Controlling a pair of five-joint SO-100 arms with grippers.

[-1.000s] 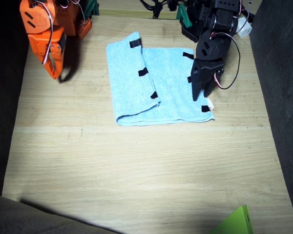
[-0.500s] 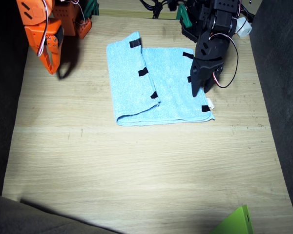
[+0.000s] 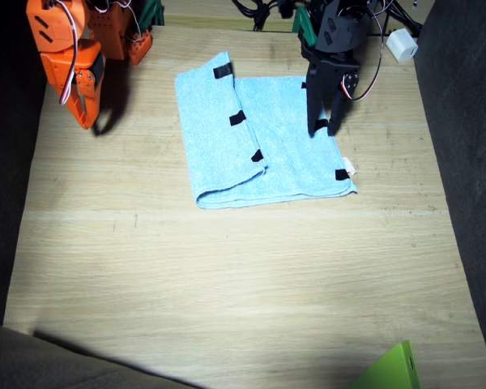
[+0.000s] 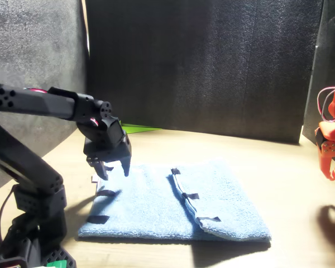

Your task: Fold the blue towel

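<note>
The blue towel (image 3: 259, 138) lies flat on the desk (image 3: 227, 275), partly folded: one side is doubled over the rest, its edge running down the middle with short black strips (image 3: 237, 118) along it, and more black strips sit along the opposite edge, where a small white tag (image 3: 350, 168) sticks out near a corner. The left tool (image 3: 321, 127) hangs directly above that tagged side of the towel, pointing down; in the front view (image 4: 113, 167) its two fingers are spread apart with nothing between them, released, and their tips are lifted just clear of the cloth. The towel's fold lies to the side of this tool, toward the other arm. The right tool (image 3: 87, 113), orange, hangs over bare desk well away from the towel's folded side, not touching it; its fingers appear close together, but I cannot tell for sure whether it is clenched. A green object (image 3: 389, 371) shows at the desk's near corner, far from both tools.
</note>
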